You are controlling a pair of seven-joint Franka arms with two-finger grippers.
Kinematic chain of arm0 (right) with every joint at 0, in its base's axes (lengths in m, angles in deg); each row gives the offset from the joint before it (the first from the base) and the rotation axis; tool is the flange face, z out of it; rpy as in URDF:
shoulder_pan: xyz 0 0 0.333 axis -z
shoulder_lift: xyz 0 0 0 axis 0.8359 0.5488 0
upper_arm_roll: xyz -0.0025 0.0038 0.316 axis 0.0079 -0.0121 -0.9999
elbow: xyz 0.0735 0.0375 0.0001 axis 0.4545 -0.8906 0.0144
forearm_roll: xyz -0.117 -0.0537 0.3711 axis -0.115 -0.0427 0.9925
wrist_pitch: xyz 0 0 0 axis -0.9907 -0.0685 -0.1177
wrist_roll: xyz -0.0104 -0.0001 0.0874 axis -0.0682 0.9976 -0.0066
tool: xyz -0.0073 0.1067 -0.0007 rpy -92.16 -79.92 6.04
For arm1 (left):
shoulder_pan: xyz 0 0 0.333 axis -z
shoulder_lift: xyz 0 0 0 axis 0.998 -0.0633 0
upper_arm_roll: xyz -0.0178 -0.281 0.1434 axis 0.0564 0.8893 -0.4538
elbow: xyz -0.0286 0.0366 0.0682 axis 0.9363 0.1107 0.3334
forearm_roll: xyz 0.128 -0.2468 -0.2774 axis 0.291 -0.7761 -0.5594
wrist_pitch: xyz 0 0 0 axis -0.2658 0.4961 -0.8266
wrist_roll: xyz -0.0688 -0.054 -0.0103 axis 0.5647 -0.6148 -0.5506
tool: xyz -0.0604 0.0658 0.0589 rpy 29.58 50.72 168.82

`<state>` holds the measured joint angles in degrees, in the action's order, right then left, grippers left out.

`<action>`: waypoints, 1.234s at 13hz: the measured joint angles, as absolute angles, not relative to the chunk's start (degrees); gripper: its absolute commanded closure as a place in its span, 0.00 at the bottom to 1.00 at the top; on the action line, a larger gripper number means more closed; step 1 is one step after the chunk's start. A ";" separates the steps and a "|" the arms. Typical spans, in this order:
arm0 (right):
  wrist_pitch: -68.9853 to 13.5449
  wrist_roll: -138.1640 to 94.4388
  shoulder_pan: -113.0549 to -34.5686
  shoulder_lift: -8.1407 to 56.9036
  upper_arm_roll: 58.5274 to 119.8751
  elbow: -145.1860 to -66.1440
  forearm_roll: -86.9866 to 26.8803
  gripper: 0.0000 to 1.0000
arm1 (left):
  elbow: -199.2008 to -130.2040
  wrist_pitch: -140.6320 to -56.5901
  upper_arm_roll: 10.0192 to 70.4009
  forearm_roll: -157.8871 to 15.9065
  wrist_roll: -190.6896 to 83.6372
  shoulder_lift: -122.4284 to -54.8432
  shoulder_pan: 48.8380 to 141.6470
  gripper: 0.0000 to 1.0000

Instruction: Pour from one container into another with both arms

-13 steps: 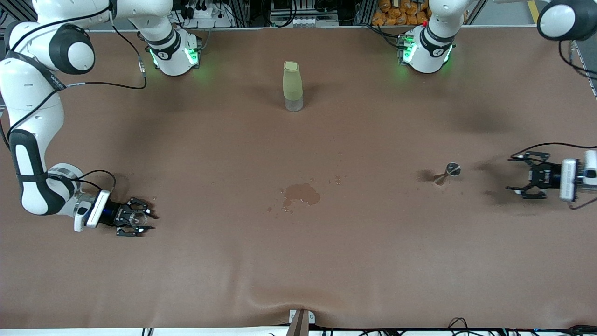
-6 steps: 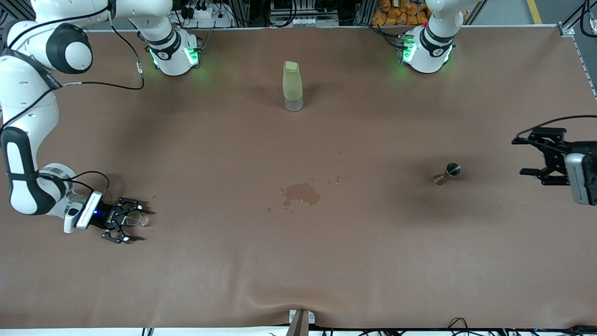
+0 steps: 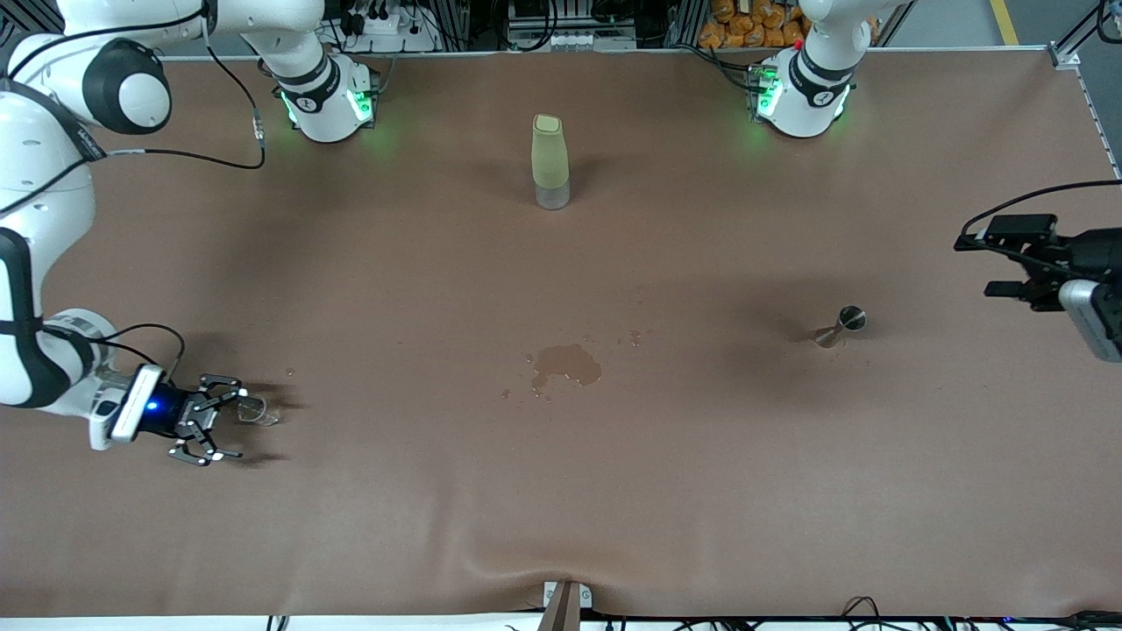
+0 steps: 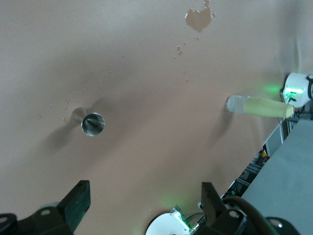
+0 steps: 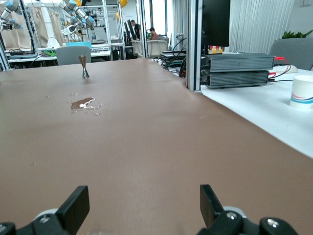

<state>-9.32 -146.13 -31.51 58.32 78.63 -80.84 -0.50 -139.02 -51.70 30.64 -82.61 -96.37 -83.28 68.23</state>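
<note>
The tiny clear glass cup [image 3: 255, 410] stands on the table near the right arm's end. My right gripper [image 3: 230, 421] is low and open, its fingertips just short of the cup and not touching it. The right wrist view shows its open fingers [image 5: 74, 208] with only bare table between them. The steel jigger [image 3: 841, 324] stands upright toward the left arm's end and appears again as the jigger [image 4: 90, 123] in the left wrist view. My left gripper [image 3: 986, 265] hangs open in the air at the left arm's end of the table, well away from the jigger and holding nothing.
A tall pale-green bottle [image 3: 550, 173] stands mid-table, nearer to the arm bases. A dark wet spill [image 3: 568, 364] with small drops marks the brown table cover [image 3: 561, 491] at the middle. The cover has a ridge at the edge nearest the front camera.
My right gripper has backed off toward the right arm's end, and the cup that stood between its fingers now sits just past them. My left gripper has risen and drawn away from the jigger.
</note>
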 measured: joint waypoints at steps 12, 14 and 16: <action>-8.82 -88.04 -41.70 28.33 79.54 -80.03 -38.41 0.00 | -140.07 -48.37 34.12 -71.80 -80.41 -72.27 69.13 0.00; -8.28 -72.76 -45.37 22.73 79.60 -80.40 -48.89 0.00 | -140.39 -48.37 34.07 -71.42 -78.77 -71.39 69.07 0.00; -4.94 -59.08 -49.03 16.60 79.65 -81.43 -56.32 0.00 | -140.49 -48.37 34.37 -71.40 -76.72 -71.02 69.10 0.00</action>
<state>-4.94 -59.08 -49.03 16.60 79.65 -81.43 -56.32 -140.49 -48.37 34.37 -71.40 -76.72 -71.02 69.10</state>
